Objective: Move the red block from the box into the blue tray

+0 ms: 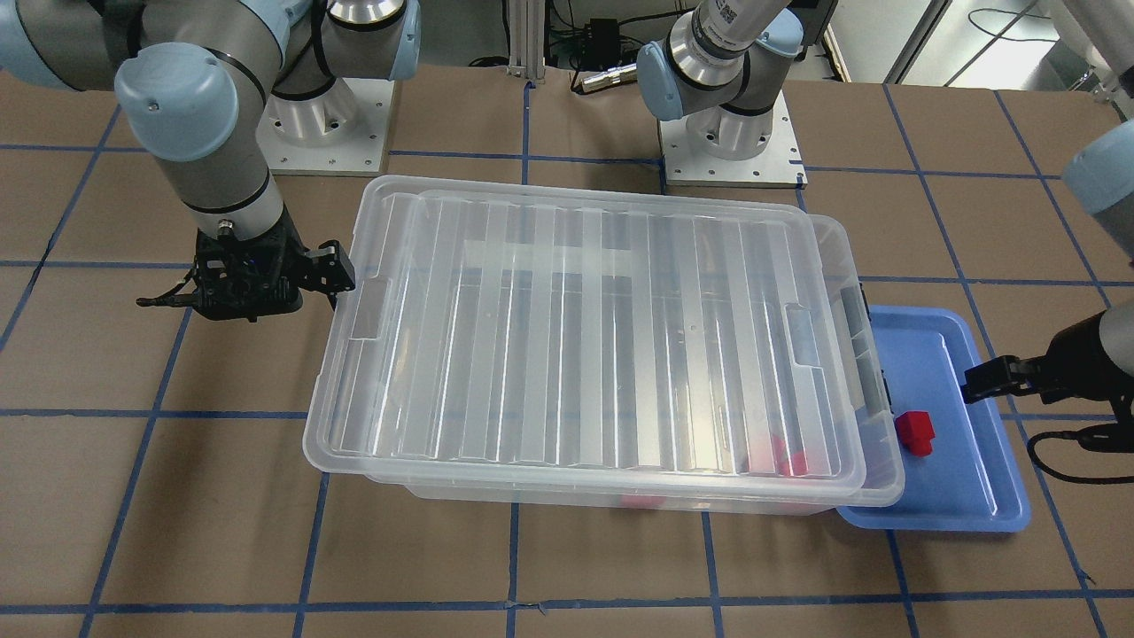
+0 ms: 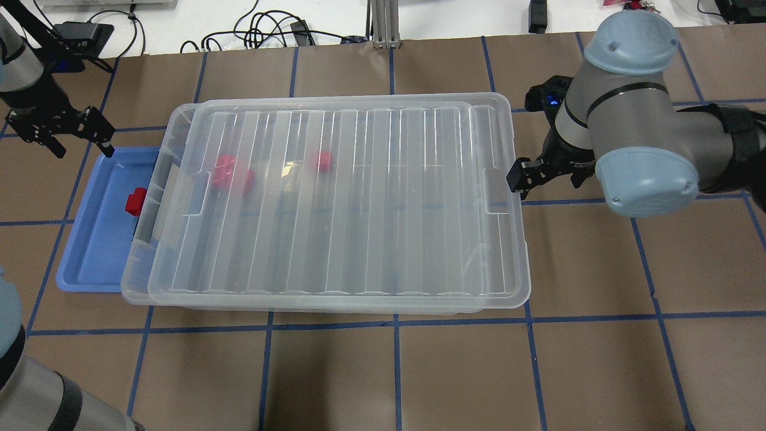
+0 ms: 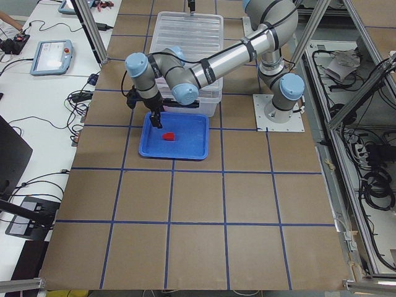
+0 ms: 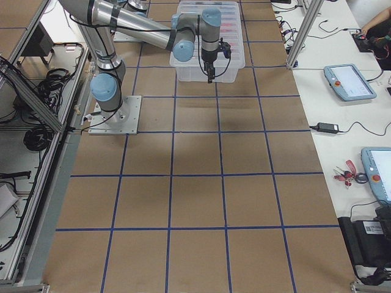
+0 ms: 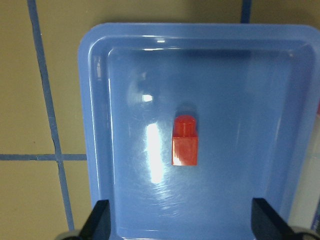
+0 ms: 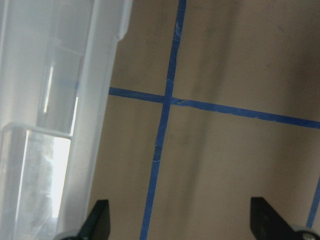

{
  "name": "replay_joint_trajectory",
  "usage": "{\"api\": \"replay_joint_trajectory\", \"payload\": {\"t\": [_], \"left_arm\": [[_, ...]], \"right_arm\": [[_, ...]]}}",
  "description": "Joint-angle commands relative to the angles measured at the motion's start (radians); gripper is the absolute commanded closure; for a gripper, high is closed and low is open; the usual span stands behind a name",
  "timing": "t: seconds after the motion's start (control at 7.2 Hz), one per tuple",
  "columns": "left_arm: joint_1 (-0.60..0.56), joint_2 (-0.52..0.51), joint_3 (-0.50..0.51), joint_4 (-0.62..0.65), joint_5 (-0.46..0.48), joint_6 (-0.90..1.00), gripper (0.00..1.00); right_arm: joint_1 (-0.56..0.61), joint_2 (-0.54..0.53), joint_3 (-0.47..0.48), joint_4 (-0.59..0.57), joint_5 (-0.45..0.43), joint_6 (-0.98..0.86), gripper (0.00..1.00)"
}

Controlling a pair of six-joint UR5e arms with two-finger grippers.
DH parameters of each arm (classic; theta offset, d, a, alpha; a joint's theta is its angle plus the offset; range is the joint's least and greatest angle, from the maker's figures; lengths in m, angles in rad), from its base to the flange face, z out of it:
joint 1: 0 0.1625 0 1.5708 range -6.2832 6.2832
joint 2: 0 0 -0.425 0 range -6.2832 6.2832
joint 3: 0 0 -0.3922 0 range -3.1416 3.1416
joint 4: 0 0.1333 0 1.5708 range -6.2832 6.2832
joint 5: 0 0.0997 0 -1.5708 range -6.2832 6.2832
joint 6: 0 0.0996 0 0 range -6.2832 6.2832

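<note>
The red block (image 5: 184, 142) lies in the blue tray (image 5: 125, 95) — beside the box (image 2: 510, 239).

Entry: you have no legible text, label, brand or number to log in any view. The patterned sticker (image 1: 740, 11) on the left arm (image 1: 700, 66) is black and white but too small to read. The pendant screen (image 4: 349, 82) is lit, yet you cannot make out any characters on it.
</note>
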Motion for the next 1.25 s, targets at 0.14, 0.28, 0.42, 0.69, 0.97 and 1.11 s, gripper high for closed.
{"api": "replay_joint_trajectory", "payload": {"t": [0.14,0.28,0.42,0.69,0.97,1.11], "left_arm": [[-0.173,0.125,0.043,-0.086,-0.040,-0.176,0.00],[-0.245,0.171,0.040,-0.090,-0.038,-0.194,0.00],[-0.298,0.229,0.030,-0.158,-0.043,-0.280,0.00],[-0.381,0.311,-0.039,-0.162,-0.038,-0.361,0.00],[-0.406,0.337,-0.113,-0.150,-0.043,-0.361,0.00],[-0.406,0.343,-0.118,-0.156,-0.044,-0.361,0.00]], "right_arm": [[0.021,0.018,-0.008,-0.019,0.001,0.026,0.00],[0.019,0.012,-0.023,-0.016,-0.005,0.023,0.00],[0.019,0.006,-0.075,-0.004,-0.014,0.026,0.00],[0.067,-0.048,-0.277,0.210,-0.010,0.117,0.00],[0.098,-0.043,-0.466,0.472,-0.007,0.121,0.00],[0.099,-0.033,-0.468,0.513,-0.001,0.118,0.00]]}}
